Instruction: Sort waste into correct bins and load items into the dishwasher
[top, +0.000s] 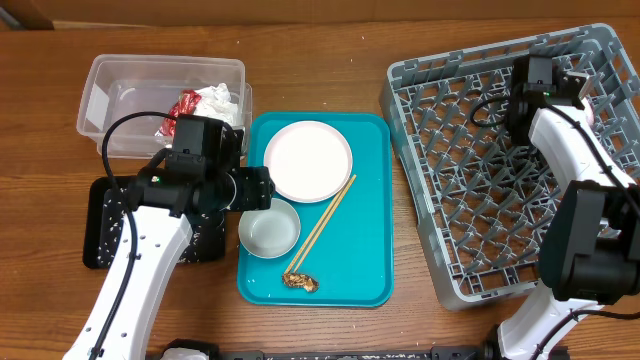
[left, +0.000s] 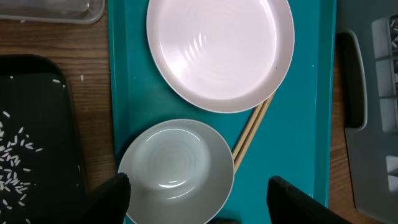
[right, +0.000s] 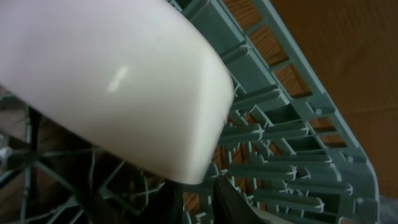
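From above, the wooden table (top: 320, 30) shows the left gripper (top: 255, 188) over the grey bowl (top: 270, 232) at the teal tray's (top: 365, 260) left edge, and the right gripper (top: 540, 85) over the dish rack (top: 470, 220) right of the tray. The left wrist view has the fingers (left: 115, 196) spread wide astride the bowl, so I judge loading it is the step in hand: they must lower and close on its rim. The right wrist view shows a white dish (right: 106, 81) close above the rack, but I cannot tell whether it is gripped.
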